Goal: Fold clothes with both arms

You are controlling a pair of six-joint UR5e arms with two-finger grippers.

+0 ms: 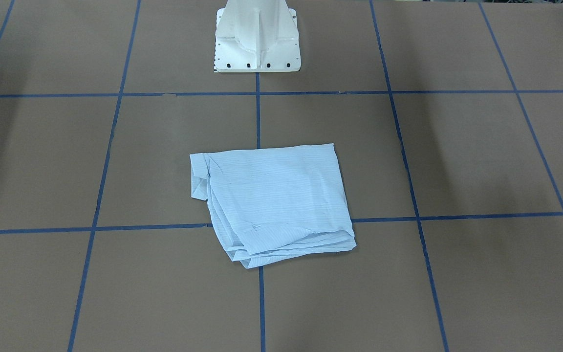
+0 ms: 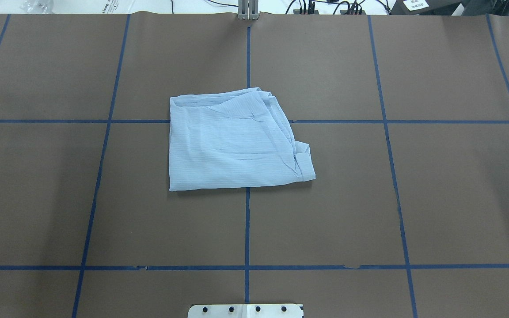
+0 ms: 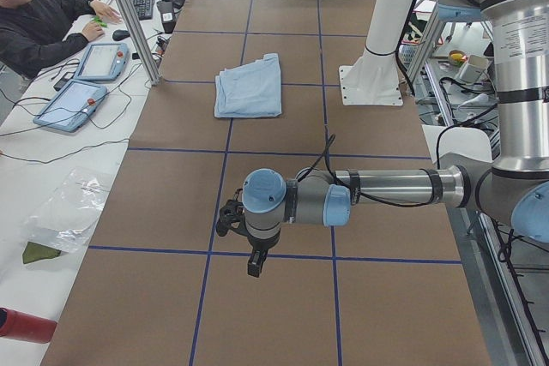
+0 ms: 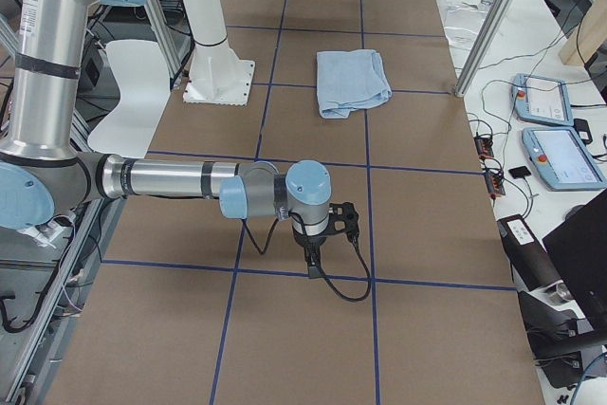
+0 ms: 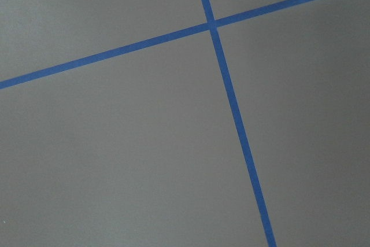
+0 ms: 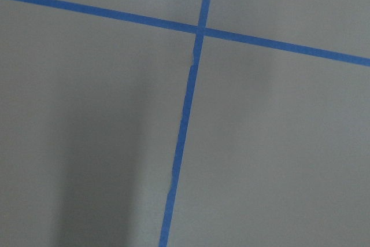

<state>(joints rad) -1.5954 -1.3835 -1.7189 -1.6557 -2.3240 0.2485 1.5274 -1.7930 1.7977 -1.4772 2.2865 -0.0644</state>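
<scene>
One thin pale-blue shirt (image 2: 232, 141), folded squarish, rumpled edges, matte brown table (image 2: 369, 198)

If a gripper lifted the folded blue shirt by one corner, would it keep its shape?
Probably not: the shirt looks thin and wrinkled, so it would likely droop. Its stacked layers lie loose at one edge, so the fold would probably open. It seems light, and a push might bunch it.
</scene>
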